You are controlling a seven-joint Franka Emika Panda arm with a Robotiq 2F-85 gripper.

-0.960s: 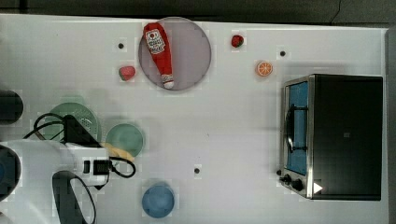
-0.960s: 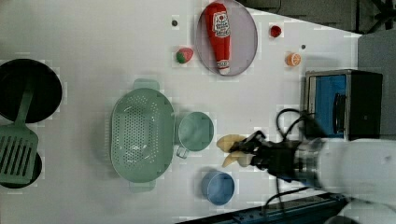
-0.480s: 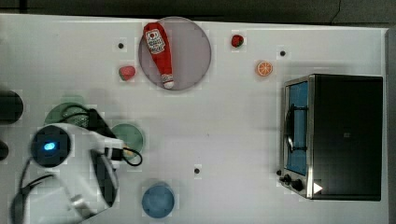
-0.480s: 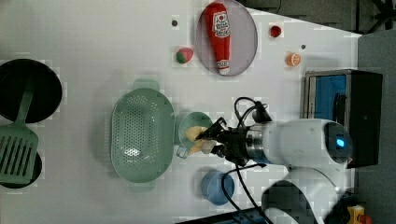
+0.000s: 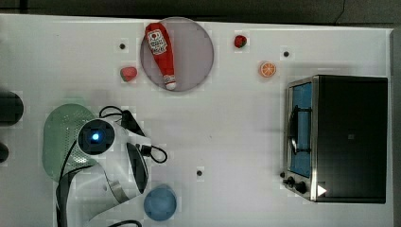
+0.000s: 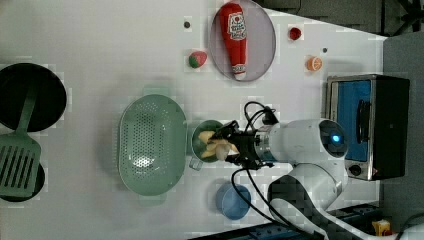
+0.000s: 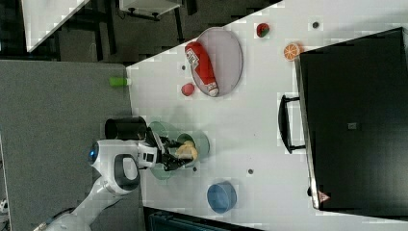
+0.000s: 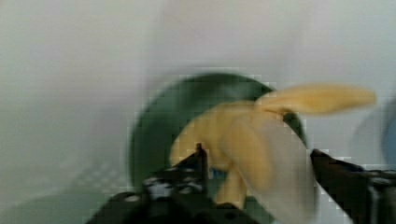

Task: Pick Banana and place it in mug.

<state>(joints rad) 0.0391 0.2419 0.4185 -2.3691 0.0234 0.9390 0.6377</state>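
In the left view, the banana (image 6: 212, 144) sits in the mug (image 6: 199, 150), right of the basket (image 6: 150, 144)

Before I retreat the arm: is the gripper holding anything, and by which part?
Cannot tell. The banana is at the gripper, over the mug, but whether it is gripped is unclear.

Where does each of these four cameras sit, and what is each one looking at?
Top view: overhead, straight down on the table; white arm over the basket.
Left view: high, steeply down; arm and tool at the mug.
Right view: high, from a table side; arm, toaster oven.
Wrist view: on the wrist, facing the banana over the mug.
Left and right views share the banana at the mug.
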